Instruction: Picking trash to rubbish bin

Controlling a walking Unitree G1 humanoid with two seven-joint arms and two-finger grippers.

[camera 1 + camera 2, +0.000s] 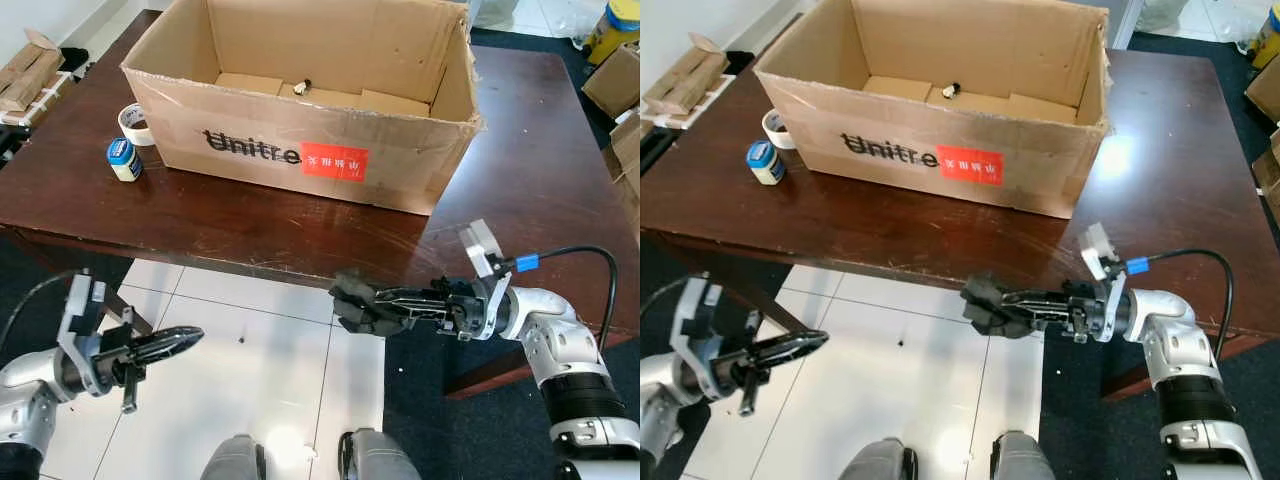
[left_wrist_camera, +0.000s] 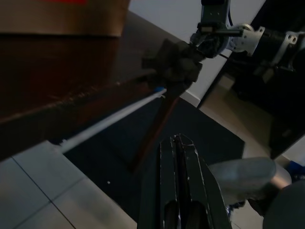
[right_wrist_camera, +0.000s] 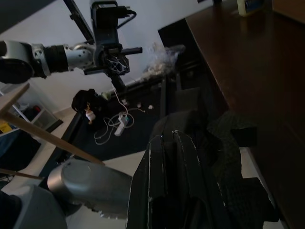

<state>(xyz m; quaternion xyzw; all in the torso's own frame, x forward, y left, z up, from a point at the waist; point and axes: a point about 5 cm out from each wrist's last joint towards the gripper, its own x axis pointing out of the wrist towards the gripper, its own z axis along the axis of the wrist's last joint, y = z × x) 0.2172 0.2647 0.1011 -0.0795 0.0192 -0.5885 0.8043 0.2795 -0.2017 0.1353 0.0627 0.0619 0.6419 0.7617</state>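
Observation:
My right gripper [image 1: 372,303] reaches leftward at the table's front edge, shut on a dark crumpled piece of trash [image 1: 352,306]. The right wrist view shows the same dark lump [image 3: 231,157] pressed against the fingers [image 3: 162,162]. The rubbish bin is a big open cardboard box [image 1: 300,150] printed "Unitree" with a red label, standing on the dark wooden table [image 1: 520,180] beyond the gripper. A small scrap [image 1: 303,87] lies on the box floor. My left gripper [image 1: 188,339] hangs low at the left over the white tiles, shut and holding nothing.
A roll of tape [image 1: 135,123] and a small blue-capped jar [image 1: 124,159] stand on the table left of the box. More cardboard boxes [image 1: 615,80] sit at the far right. White floor tiles [image 1: 270,340] and a dark mat [image 1: 430,420] lie below.

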